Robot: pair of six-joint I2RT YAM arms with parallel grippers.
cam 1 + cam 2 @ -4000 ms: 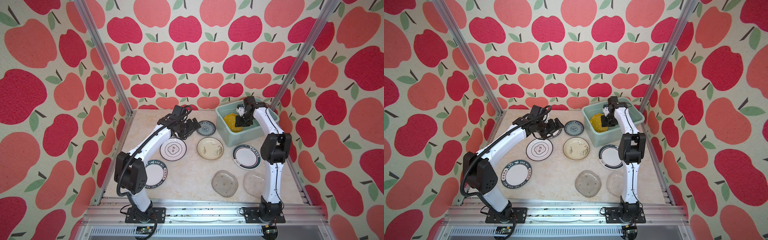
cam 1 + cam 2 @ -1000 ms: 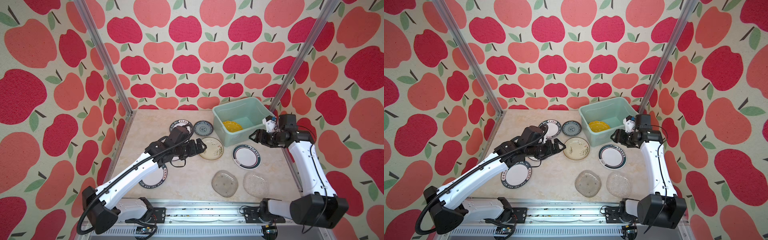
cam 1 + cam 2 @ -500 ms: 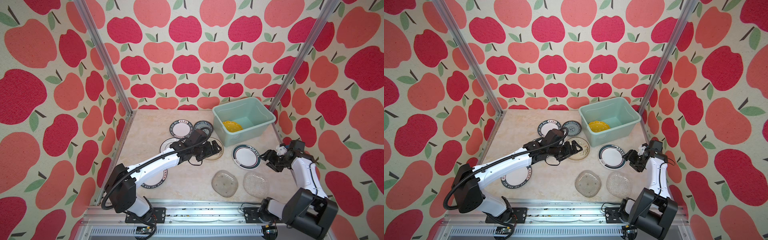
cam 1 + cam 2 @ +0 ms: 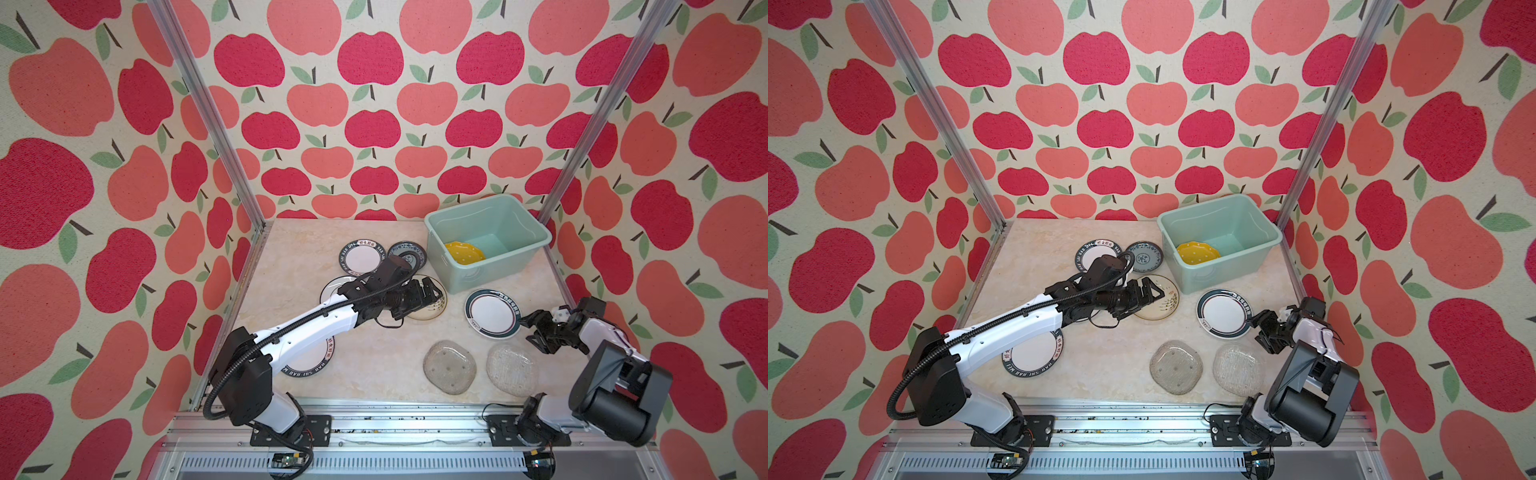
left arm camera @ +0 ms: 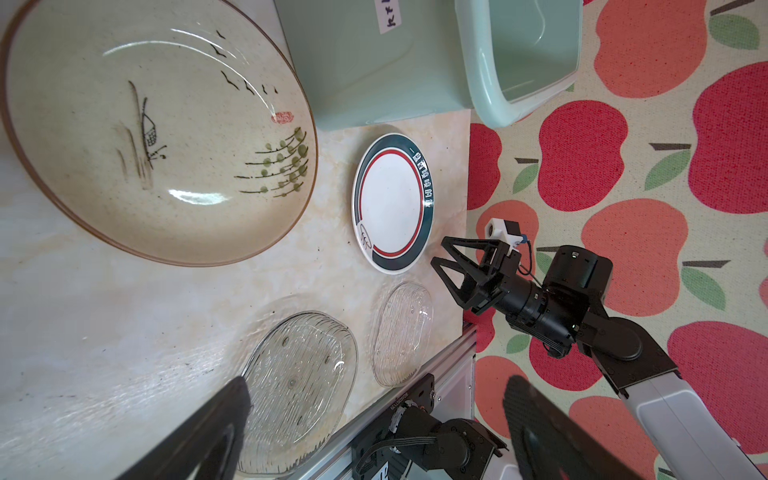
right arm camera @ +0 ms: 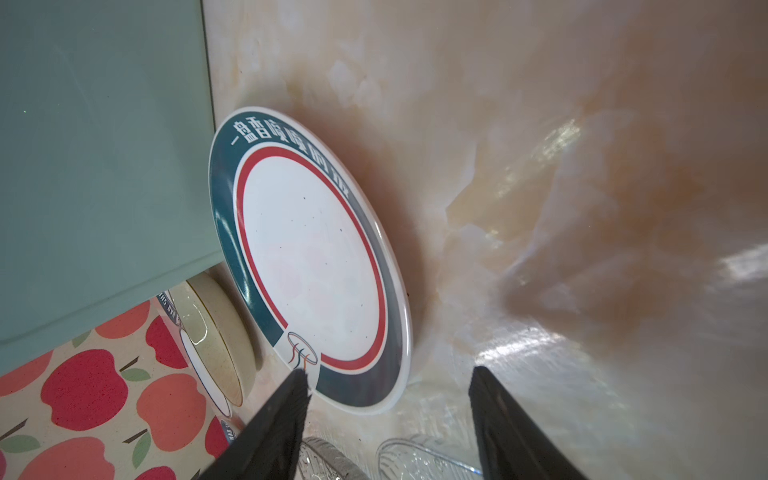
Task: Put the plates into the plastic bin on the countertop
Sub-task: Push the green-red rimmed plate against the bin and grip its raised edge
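Banded plate (image 6: 311, 257) lay just ahead of the right fingers (image 6: 274, 424), half-open and empty; left fingers (image 5: 208, 432) gaped empty

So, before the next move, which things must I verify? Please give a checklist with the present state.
1. Left gripper open, empty: ok.
2. Left gripper over cream plate in both top views: ok.
3. Right gripper open, empty, beside banded plate: ok.
4. Bin has room beside yellow plate: ok.
5. Cream plate clear of white plate: cannot tell, the gripper hides the gap.
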